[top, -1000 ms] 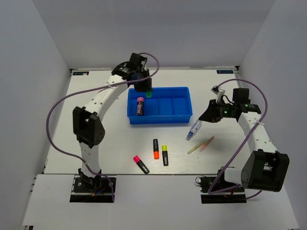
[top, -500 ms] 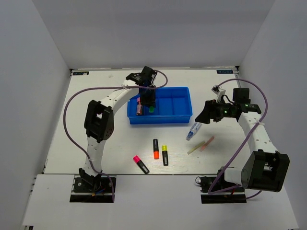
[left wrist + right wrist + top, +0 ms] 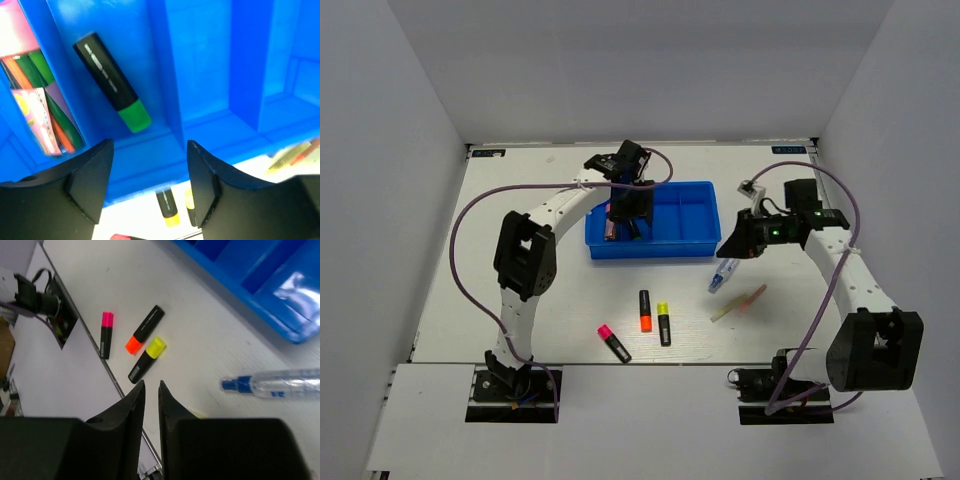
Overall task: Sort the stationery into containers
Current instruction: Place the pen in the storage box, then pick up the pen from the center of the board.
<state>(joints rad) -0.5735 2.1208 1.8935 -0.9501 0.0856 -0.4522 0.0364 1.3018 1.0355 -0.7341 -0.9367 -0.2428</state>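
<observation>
The blue tray [image 3: 680, 222] stands at the back middle. My left gripper [image 3: 628, 212] hangs over its left part, jaws open and empty [image 3: 150, 172]. Below it a green-capped highlighter [image 3: 112, 82] lies in the second compartment. A pink-capped item [image 3: 30, 100] with colourful print lies in the leftmost compartment. My right gripper [image 3: 733, 246] is shut and empty [image 3: 151, 386], high over the table near the blue-and-white tube [image 3: 724, 272], right of the tray. The pink and pale-yellow sticks [image 3: 740, 302] lie beside the tube. Orange [image 3: 645, 310], yellow [image 3: 663, 323] and pink [image 3: 613, 342] highlighters lie on the table in front of the tray.
The white table [image 3: 520, 260] is walled in by grey panels on three sides. The right wrist view shows the tray's corner [image 3: 260, 295], the tube [image 3: 275, 385], the three loose highlighters [image 3: 145, 330] and the table's near edge with a cable [image 3: 45, 300].
My left gripper came down from the tray's back edge into the tray, opened, and the green highlighter now lies in a compartment. My right gripper has shifted a little left toward the tube.
</observation>
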